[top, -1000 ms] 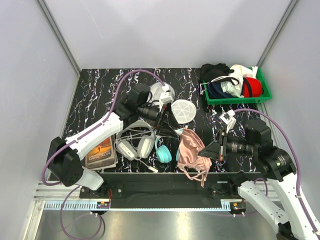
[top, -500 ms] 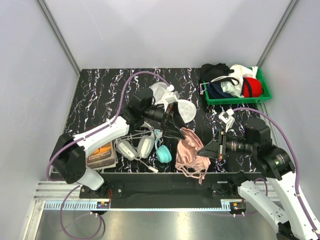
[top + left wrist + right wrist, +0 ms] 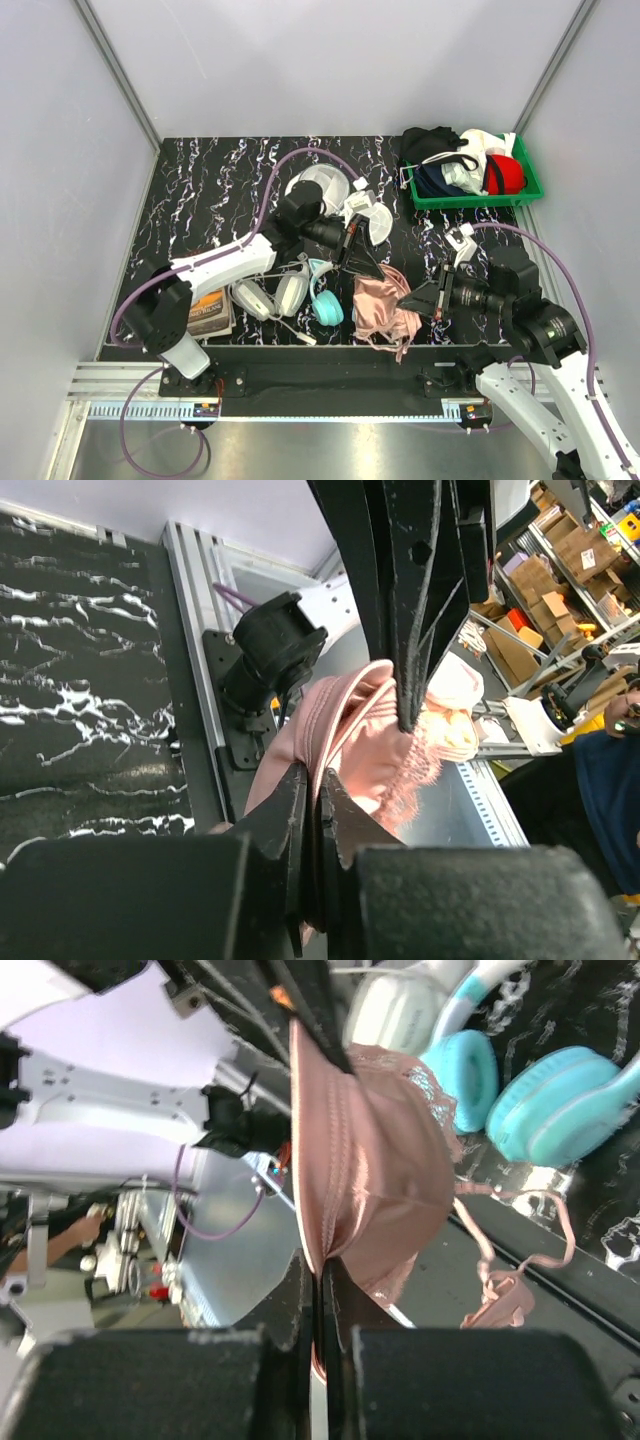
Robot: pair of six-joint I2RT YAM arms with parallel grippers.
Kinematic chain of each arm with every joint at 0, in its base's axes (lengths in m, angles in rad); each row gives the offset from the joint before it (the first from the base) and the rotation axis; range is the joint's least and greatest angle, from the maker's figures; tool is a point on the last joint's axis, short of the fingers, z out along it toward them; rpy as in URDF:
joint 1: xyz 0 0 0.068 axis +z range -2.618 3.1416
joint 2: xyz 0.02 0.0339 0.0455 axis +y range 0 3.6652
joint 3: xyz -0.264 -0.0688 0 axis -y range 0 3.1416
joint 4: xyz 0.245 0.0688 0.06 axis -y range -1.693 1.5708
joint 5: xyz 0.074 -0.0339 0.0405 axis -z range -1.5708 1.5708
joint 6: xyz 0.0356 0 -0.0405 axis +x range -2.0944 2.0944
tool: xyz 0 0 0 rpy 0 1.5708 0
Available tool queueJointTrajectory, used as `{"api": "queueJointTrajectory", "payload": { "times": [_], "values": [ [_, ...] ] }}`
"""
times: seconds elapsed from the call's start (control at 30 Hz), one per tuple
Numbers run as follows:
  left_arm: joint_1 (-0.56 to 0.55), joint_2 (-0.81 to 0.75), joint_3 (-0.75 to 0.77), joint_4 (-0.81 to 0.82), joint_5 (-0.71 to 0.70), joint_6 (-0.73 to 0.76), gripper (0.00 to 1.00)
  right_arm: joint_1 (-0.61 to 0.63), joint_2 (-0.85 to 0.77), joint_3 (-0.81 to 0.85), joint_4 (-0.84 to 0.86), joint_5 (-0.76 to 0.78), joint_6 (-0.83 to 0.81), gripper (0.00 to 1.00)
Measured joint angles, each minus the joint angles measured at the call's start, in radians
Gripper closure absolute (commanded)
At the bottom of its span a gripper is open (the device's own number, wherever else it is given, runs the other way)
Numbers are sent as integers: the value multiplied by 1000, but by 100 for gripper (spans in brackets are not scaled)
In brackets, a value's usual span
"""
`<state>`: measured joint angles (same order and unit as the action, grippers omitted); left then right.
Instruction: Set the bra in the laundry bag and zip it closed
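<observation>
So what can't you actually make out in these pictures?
The laundry bag: zipper too small in the top view, and the left arm crosses the bag.
The book: title too small there, part under that arm.
The bra: in the left wrist view, bunched, partly hidden behind the left pincer.
The green bin: lower garments buried under the pile, top view.

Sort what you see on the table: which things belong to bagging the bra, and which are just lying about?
Belongs to the job:
pink bra
white mesh laundry bag

Just lying about:
white-grey headphones
teal headphones
book
green bin holding clothes
</observation>
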<state>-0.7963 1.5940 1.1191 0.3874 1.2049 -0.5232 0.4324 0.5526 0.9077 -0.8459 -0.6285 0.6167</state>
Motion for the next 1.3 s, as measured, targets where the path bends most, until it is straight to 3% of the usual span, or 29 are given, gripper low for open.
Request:
{"api": "queueJointTrajectory", "payload": {
  "times": [0.17, 0.23, 0.37, 0.4, 0.5, 0.53, 0.6, 0.77, 0.93, 1.3],
  "values": [
    [0, 26, 70, -140, -1, 74, 100, -1, -21, -5, -65, 114, 11, 100],
    [-4, 46, 116, -203, -18, 101, 100, -1, -17, 2, -124, 209, 20, 83],
    [-32, 129, 220, -307, -107, 109, 100, 0, 16, 16, -217, 390, 72, 76],
    [-40, 156, 247, -330, -131, 109, 100, -1, 33, 15, -242, 431, 87, 50],
    [-66, 283, 380, -433, -245, 105, 100, -1, 110, 12, -318, 549, 137, 25],
    [-71, 316, 412, -449, -273, 100, 100, -1, 129, 11, -334, 576, 149, 11],
    [-78, 399, 492, -491, -328, 82, 100, -1, 165, 11, -362, 628, 155, 0],
    [-80, 589, 683, -575, -409, 55, 100, -10, 230, 11, -394, 728, 140, 0],
    [-68, 731, 871, -684, -466, 54, 100, -95, 322, 8, -395, 743, 134, 0],
    [52, 844, 956, -745, -503, 42, 100, -415, 645, 0, -219, 645, 39, 0]
  ]
}}
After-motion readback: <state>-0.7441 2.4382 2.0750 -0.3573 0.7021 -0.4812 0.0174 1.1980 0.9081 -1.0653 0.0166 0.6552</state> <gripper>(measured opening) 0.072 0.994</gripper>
